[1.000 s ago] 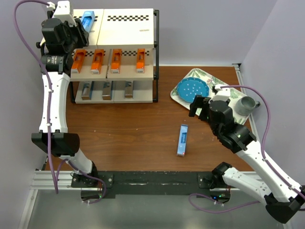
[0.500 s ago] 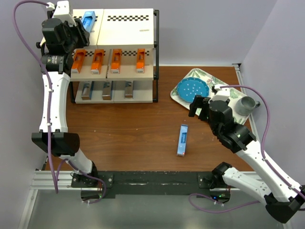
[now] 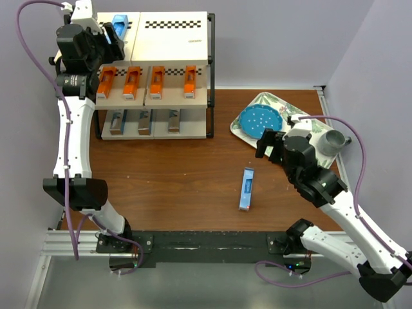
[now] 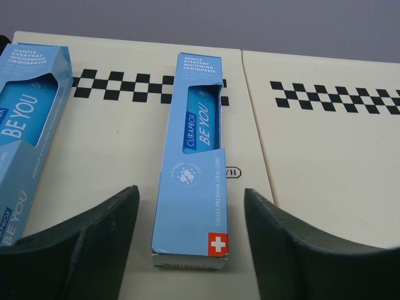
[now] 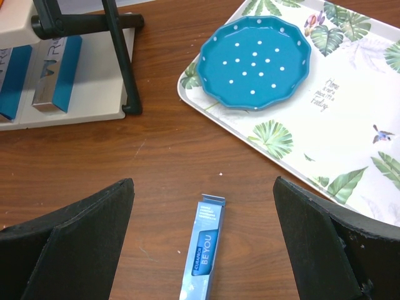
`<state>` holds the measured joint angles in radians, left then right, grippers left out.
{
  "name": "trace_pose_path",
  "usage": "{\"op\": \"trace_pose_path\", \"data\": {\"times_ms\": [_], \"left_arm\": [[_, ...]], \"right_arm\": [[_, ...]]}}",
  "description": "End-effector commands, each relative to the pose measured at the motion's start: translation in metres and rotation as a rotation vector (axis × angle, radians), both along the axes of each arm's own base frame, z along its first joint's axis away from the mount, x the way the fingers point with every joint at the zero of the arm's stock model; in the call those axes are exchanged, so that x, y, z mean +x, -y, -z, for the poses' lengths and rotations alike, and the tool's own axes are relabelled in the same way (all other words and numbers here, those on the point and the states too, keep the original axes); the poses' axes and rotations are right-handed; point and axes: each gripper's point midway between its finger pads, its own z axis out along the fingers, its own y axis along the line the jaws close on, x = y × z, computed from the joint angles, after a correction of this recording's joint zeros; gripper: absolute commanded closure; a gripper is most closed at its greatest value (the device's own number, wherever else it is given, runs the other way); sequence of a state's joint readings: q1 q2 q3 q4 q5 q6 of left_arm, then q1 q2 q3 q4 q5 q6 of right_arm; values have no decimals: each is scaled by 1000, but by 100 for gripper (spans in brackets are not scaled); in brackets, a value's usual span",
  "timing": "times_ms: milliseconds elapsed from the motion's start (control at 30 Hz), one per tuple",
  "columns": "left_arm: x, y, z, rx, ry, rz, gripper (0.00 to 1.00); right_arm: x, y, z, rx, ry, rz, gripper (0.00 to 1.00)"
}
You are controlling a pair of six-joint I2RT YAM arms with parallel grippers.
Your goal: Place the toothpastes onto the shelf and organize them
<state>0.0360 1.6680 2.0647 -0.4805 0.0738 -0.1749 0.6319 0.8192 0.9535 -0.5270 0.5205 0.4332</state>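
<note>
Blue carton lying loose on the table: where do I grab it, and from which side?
Take the blue carton at mid-length, across its narrow width, straight down from above with the right claw. It lies flat on the table, long and slim, both long sides clear.

You have two toothpastes (image 4: 194,162) side by side at the left end of the shelf's (image 3: 174,38) top tier. One carton (image 3: 247,188) lies on the worktop (image 3: 174,174) before the tray (image 5: 325,125). The plate (image 3: 259,121) sits on that tray, right of the shelf.
</note>
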Motion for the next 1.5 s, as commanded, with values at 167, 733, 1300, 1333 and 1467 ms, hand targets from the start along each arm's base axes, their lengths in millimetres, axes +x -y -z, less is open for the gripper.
{"op": "trace_pose_path", "data": {"times_ms": [167,733,1300,1333,1467], "left_arm": [[-70,5,-109,-7,282,5,0],[-178,53,-48,-1,311,208,0],[-226,209,210,-158,-212,481,0],[-234,224,220,-139,-239,510,0],[-245,251,242,-121,-295,529,0]], "right_arm": [[-3,2,-17,36,38,0,2],[-6,20,-4,20,4,103,2],[10,-13,94,-95,-350,91,2],[9,-15,100,-103,-374,85,2],[10,-21,133,-117,-490,80,2]]}}
